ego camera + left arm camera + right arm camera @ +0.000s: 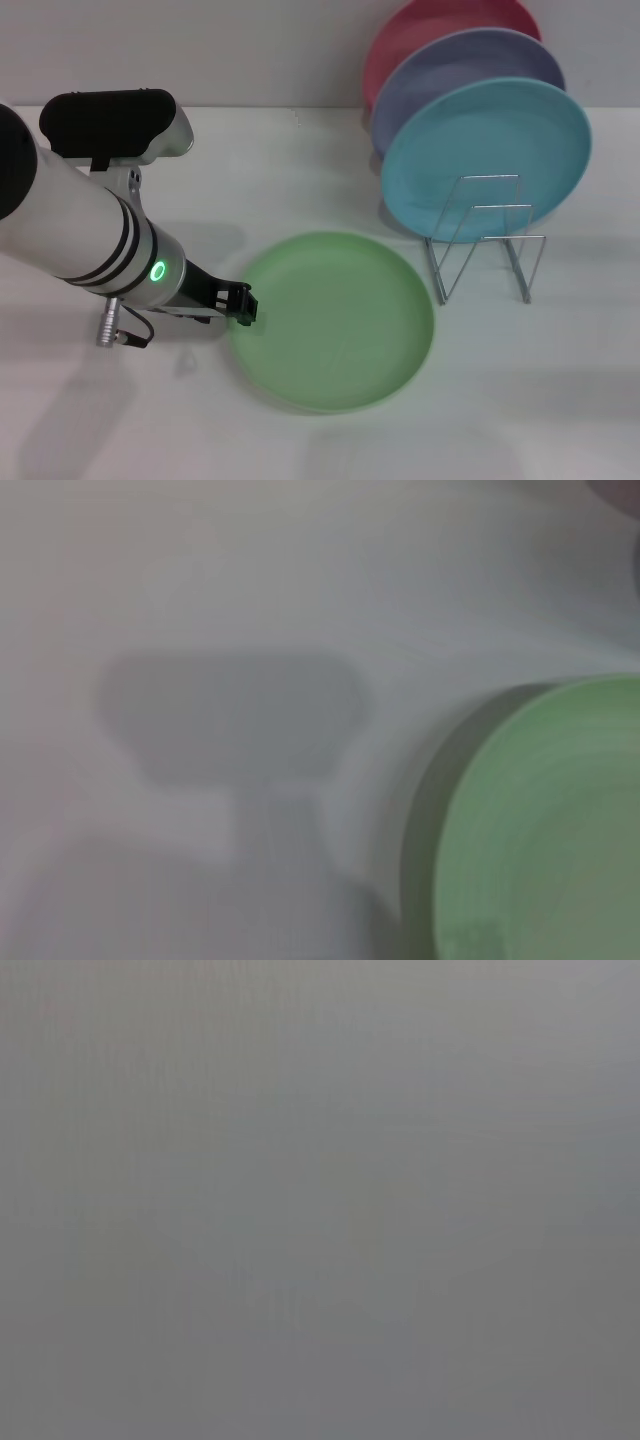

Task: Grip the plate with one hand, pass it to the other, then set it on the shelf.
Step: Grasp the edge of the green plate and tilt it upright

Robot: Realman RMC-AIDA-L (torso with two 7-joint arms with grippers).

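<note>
The light green plate [335, 320] lies flat on the white table in the head view, front of centre. My left gripper [242, 304] reaches in from the left and sits at the plate's left rim. Its fingers are part open and do not hold the rim. In the left wrist view part of the green plate [545, 825] appears beside the arm's shadow. The wire shelf [487, 240] stands to the right of the plate, with its front loops bare. My right gripper is out of view, and its wrist view shows only plain grey.
A light blue plate [487, 155], a lavender plate [462, 70] and a pink plate [440, 25] stand on edge in the back of the rack. The left arm's white body [75, 215] covers the table's left side.
</note>
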